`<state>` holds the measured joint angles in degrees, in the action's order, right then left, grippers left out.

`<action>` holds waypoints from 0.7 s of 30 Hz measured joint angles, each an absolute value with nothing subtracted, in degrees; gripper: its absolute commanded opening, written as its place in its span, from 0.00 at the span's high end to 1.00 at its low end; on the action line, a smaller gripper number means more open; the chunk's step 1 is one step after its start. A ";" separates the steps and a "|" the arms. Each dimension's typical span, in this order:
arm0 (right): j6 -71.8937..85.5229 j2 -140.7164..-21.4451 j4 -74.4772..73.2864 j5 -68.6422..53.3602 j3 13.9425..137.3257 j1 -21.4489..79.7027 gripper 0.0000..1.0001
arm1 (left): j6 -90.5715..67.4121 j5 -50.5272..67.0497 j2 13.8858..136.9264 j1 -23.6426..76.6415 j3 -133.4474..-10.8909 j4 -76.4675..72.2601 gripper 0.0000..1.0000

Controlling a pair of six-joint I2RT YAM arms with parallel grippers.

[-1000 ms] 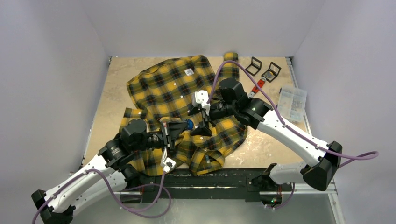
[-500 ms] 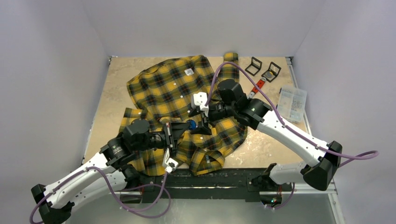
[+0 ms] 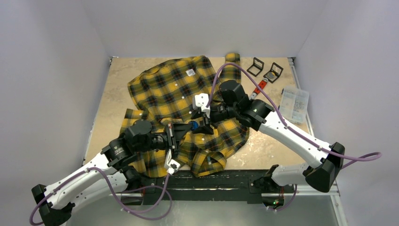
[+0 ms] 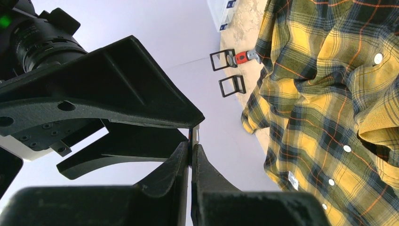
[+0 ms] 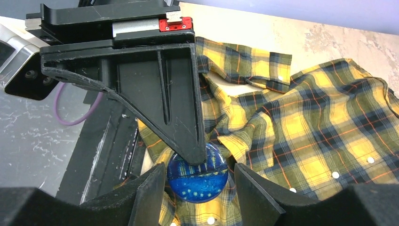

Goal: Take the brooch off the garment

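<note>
A: Where's the brooch (image 5: 197, 181)?

B: Blue glossy disc held up above the rumpled front of the garment (image 3: 164, 89), at the left pincer's tips, near half of the desk (image 3: 115, 99). The right pincer (image 5: 198, 172) straddles it, one jaw on each side, part open. The disc isn't in its grip yet, going by the wrist view.

A: And the left pincer (image 4: 190, 147)?

B: Clenched, tips pressed together, parked at the brooch's upper edge. There's a thin pale sliver at the tips. Can't tell if it's cloth, pin or nothing.

A: So the step in hand is closing the right pincer on the disc?

B: That's my read. Keep it centred between the jaws while squeezing. It looks domed and slick, so an off-centre pinch will likely squirt it out. Hold it at the widest part.

A: Then pull?

B: The fastening is hidden, so pull slowly.

A: Risks?

B: Both pincers are crowding one spot, so a finger clash is possible. The plaid could also snag.
</note>
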<state>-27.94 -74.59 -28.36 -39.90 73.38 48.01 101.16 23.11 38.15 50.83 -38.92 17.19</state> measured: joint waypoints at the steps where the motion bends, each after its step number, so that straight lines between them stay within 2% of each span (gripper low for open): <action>1: -27.94 -74.61 -28.36 -39.88 73.38 48.01 0.41 | 101.12 23.11 38.17 50.87 -38.92 17.19 1.00; 4: -27.94 -74.61 -28.36 -39.72 73.38 48.01 0.35 | 101.06 23.09 38.24 51.11 -39.00 17.23 1.00; 7: -28.03 -74.61 -28.36 -39.59 73.38 48.01 0.35 | 100.60 22.96 38.28 51.16 -39.24 17.17 1.00; 14: -28.12 -74.61 -28.36 -39.55 73.38 48.05 0.43 | 100.01 22.68 38.26 51.16 -39.27 17.15 1.00; 18: -27.99 -74.61 -28.38 -39.57 73.38 48.10 0.34 | 100.03 22.68 38.04 51.16 -39.27 17.17 1.00; 21: -27.75 -74.63 -28.34 -39.57 73.38 48.10 0.41 | 100.05 22.70 37.87 51.16 -39.27 17.17 1.00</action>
<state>-27.75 -74.63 -28.34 -39.57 73.38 48.10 100.05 22.70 37.87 51.16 -39.27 17.17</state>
